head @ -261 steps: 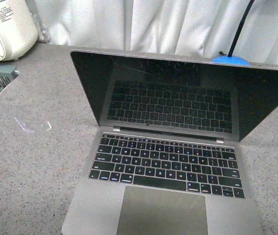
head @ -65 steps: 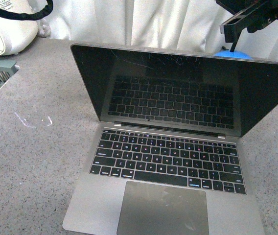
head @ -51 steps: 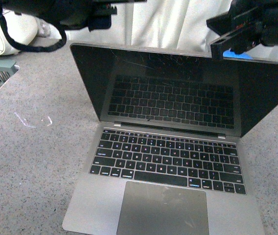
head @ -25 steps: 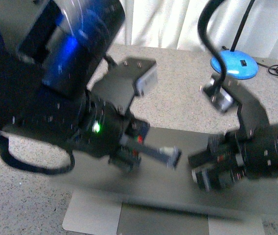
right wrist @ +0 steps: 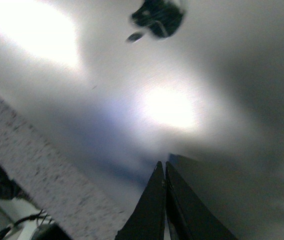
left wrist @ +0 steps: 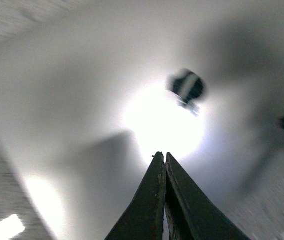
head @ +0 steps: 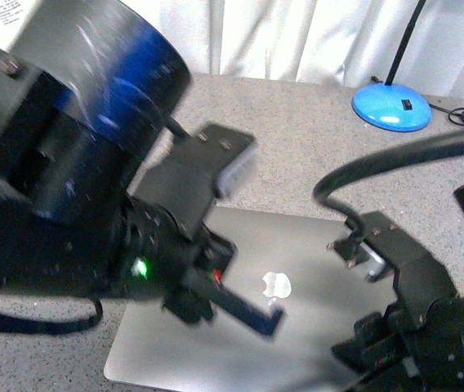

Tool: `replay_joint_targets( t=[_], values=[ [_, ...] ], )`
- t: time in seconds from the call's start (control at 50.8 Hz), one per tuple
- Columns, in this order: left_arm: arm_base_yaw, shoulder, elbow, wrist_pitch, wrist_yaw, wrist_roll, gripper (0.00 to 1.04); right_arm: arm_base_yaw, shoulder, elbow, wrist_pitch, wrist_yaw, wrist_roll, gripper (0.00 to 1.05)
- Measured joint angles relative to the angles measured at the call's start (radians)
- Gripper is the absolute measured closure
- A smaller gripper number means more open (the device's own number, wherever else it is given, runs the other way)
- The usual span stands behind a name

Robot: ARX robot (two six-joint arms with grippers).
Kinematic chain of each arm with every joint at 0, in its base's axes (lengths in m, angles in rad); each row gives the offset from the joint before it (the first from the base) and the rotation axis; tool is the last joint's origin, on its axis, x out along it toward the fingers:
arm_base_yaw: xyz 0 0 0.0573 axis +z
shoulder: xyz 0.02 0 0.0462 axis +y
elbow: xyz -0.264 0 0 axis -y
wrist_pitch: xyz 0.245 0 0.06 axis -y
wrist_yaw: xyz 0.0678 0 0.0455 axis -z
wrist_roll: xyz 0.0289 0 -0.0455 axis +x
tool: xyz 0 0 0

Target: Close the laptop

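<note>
The laptop (head: 297, 245) lies on the grey counter with its space-grey lid down. The shiny apple logo (head: 275, 285) faces up, and the keys and screen are hidden. My left gripper (head: 274, 320) is shut, and its tip rests on or just above the lid beside the logo. In the left wrist view the shut gripper (left wrist: 162, 158) points at the blurred, glaring lid (left wrist: 82, 100). My right arm (head: 412, 335) is low over the lid's right part. Its gripper (right wrist: 162, 165) is shut, close to the lid (right wrist: 207, 75). Neither gripper holds anything.
A blue lamp base (head: 391, 110) with a black stalk stands at the back right, and a cable (head: 461, 116) runs beside it. White curtains hang behind the speckled counter (head: 297, 155). The bulky left arm (head: 77, 188) fills the left of the front view.
The lid, partly closed a second ago, has come down flat under both arms. Both grippers have moved lower and nearer the front.
</note>
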Motion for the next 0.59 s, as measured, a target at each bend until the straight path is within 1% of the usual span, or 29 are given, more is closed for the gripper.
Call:
replay_joint_targets(
  t=[0.039,0.059,0.079,0.098,0.157,0.177,0.217,0.276,0.335,0.374,0.413,0.453,0.531,0.591],
  values=[
    [0.036,0.000,0.008,0.039,-0.081,-0.021,1.01,-0.014,-0.003,0.005,0.013,0.021,0.000,1.03],
    [0.042,0.000,0.008,0.039,-0.081,-0.021,1.01,-0.027,-0.007,0.008,0.027,0.061,0.001,1.03],
    [0.064,0.000,0.012,0.066,-0.135,-0.033,1.01,-0.041,-0.013,0.011,0.044,0.097,0.001,1.03],
    [0.094,-0.005,0.015,0.095,-0.188,-0.058,1.01,-0.048,-0.017,0.012,0.051,0.112,0.001,1.03],
    [0.126,-0.011,0.020,0.115,-0.237,-0.076,1.01,-0.080,-0.032,0.019,0.077,0.163,0.005,1.03],
    [0.159,-0.023,0.026,0.128,-0.278,-0.103,1.01,-0.096,-0.041,0.020,0.094,0.188,0.008,1.03],
    [0.208,-0.044,0.029,0.154,-0.329,-0.143,1.01,-0.128,-0.066,0.020,0.131,0.236,0.016,1.03],
    [0.305,-0.105,0.031,0.182,-0.409,-0.204,1.01,-0.172,-0.116,0.011,0.201,0.313,0.016,1.03],
    [0.369,-0.161,0.025,0.197,-0.440,-0.246,1.01,-0.203,-0.192,-0.019,0.280,0.391,0.000,1.03],
    [0.402,-0.201,0.012,0.213,-0.454,-0.264,1.01,-0.210,-0.222,-0.035,0.304,0.412,-0.011,1.03],
    [0.439,-0.259,-0.016,0.242,-0.460,-0.286,1.01,-0.219,-0.309,-0.082,0.356,0.451,-0.029,1.03],
    [0.469,-0.345,-0.068,0.252,-0.459,-0.317,1.01,-0.220,-0.388,-0.127,0.379,0.467,-0.031,1.03],
    [0.471,-0.452,-0.157,0.283,-0.437,-0.344,1.01,-0.212,-0.565,-0.225,0.366,0.504,-0.031,1.03],
    [0.414,-0.588,-0.278,0.288,-0.423,-0.380,1.01,-0.175,-0.728,-0.312,0.320,0.550,-0.016,1.03]
  ],
)
